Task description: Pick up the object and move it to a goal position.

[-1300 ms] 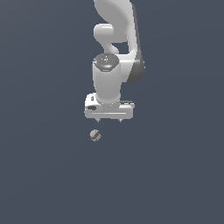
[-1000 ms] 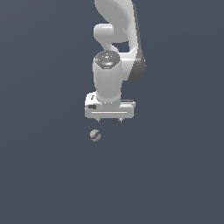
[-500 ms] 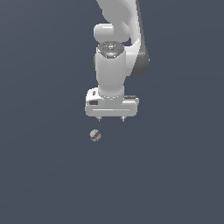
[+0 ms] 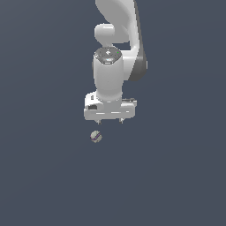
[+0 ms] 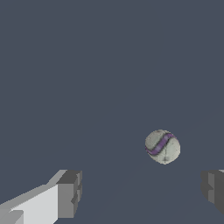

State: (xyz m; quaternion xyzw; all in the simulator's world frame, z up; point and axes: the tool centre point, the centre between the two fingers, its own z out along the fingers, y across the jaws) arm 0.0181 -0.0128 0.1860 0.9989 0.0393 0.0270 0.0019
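I see my gripper [image 4: 109, 121], jaws spread apart, hanging at frame centre just above the ball [image 4: 96, 137].

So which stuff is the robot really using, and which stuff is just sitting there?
For the job:
- small greyish-tan ball with a purple stripe, lying free
- white gripper, open, not touching the ball

Just there:
- plain dark grey-blue floor; nothing else lies about
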